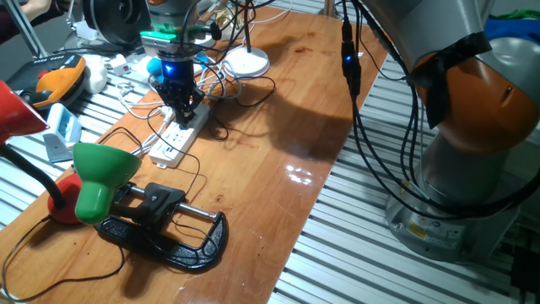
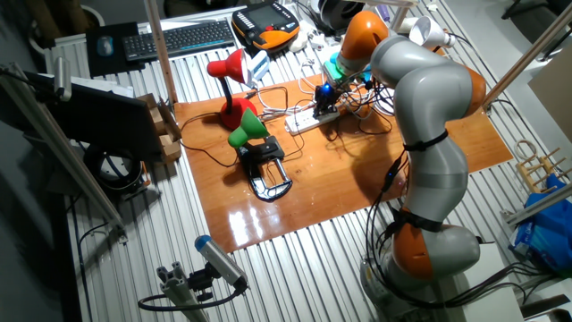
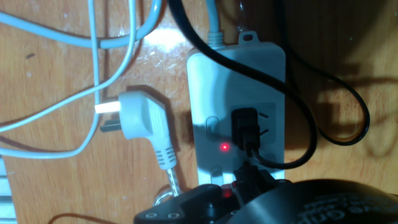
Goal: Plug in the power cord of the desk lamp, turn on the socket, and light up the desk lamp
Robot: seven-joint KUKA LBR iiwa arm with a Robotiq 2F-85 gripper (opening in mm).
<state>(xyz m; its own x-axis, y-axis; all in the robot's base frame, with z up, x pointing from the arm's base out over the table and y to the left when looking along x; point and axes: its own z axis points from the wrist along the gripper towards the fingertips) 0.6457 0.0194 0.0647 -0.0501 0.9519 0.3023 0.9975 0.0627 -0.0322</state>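
Note:
The white socket strip [image 1: 173, 140] lies on the wooden table; it also shows in the hand view [image 3: 236, 81] and the other fixed view [image 2: 304, 119]. A small black plug [image 3: 246, 127] sits in one outlet, and its black cord [image 3: 311, 118] loops off to the right. A red indicator light [image 3: 224, 147] glows beside the plug. My gripper [image 1: 184, 116] stands over the strip with its fingers together, its dark tip [image 3: 245, 180] just below the plug. The green desk lamp [image 1: 101, 173] stands on its black clamp base [image 1: 173, 232]; I see no glow from the shade.
A loose white plug [image 3: 140, 118] and white cables [image 3: 93, 56] lie left of the strip. A red-shaded lamp [image 1: 21, 114] stands at the left edge. A white round-based lamp [image 1: 247, 61] and an orange pendant [image 1: 59, 78] sit at the back.

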